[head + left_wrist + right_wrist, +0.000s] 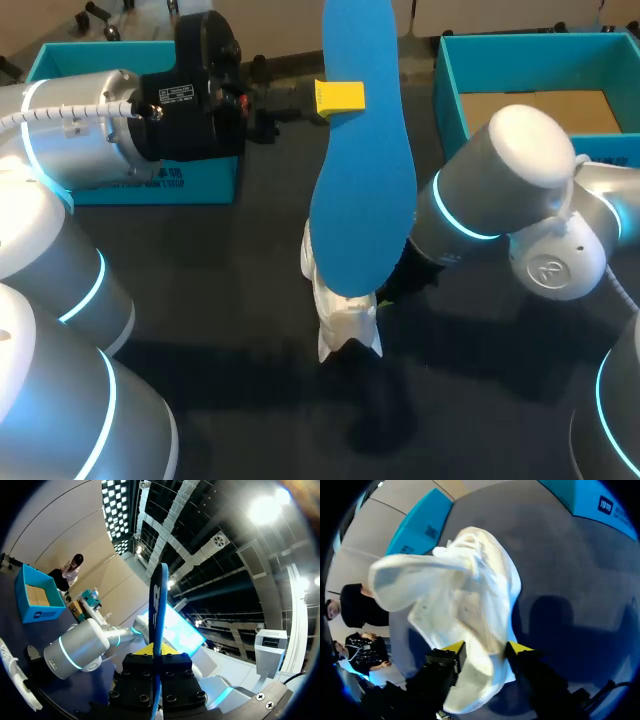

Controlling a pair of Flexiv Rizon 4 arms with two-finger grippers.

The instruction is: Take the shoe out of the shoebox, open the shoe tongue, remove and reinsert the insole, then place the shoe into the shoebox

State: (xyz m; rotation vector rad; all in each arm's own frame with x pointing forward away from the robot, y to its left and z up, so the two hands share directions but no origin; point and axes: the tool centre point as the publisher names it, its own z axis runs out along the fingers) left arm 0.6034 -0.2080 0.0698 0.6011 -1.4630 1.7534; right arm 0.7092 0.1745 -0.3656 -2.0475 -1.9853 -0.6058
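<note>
1. Blue foam insole (362, 170), long and flat, is out of the shoe and held above the middle of the dark grey tabletop (220, 280). In the head view its wide end overlaps the shoe; whether the two touch cannot be told.
2. The left gripper (159, 655) is clenched on the insole. In the left wrist view the insole stands edge-on between the black fingers, both pressing it from opposite sides, with a yellow tip (340, 97) showing beside it in the head view.
3. The left arm (90, 120) comes in from the left, over the teal shoebox (150, 185) on that side, and its black wrist sits just beside the insole's narrow end.
4. The white fabric low-top shoe (345, 315) is outside both boxes, near the middle of the table, under the insole's wide end. Whether its sole rests on the table cannot be told.
5. The right gripper (484, 652) grasps the shoe. In the right wrist view its two yellow tips press the white upper from either side, and the loose fabric above them flares open.
6. The right arm (500, 190) reaches in from the right, with its wrist tucked low beside the shoe and hiding the gripper in the head view.
7. A second teal open shoebox (450, 90) stands at the far right of the table, with only a brown cardboard floor (540, 110) showing inside it, well apart from the shoe.
</note>
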